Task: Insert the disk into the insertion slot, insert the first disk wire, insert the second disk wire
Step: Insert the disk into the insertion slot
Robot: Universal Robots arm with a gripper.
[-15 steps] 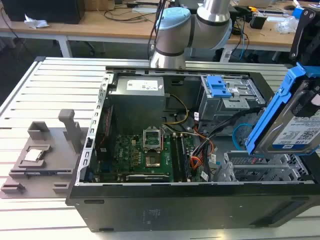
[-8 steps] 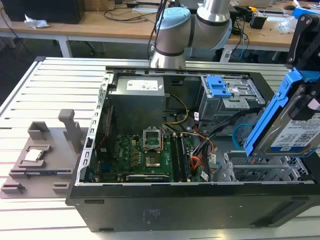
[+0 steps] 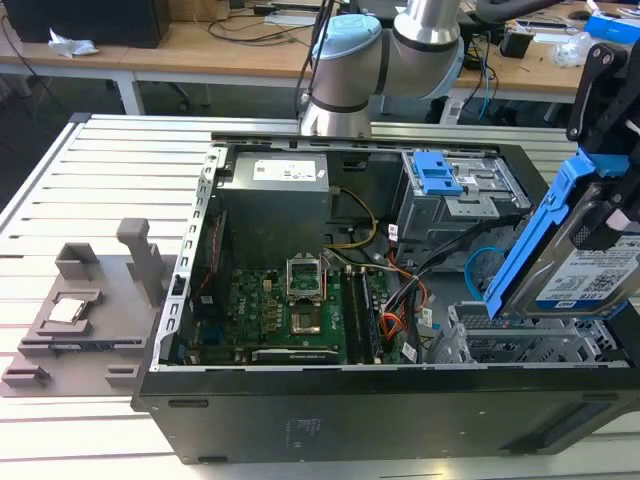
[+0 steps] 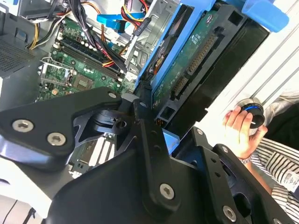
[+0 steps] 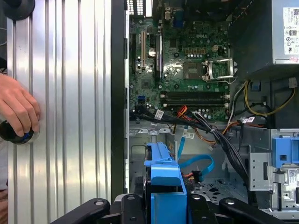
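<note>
Because the disk (image 3: 585, 275) is held clamped and tilted in the gripper (image 3: 605, 220) at the exterior view's right, it could be jammed against the slot (image 3: 520, 342) rim.

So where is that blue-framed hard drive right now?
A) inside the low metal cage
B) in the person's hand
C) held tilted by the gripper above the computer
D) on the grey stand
C: in the exterior view the gripper holds the disk tilted above the insertion slot, not in it.
</note>
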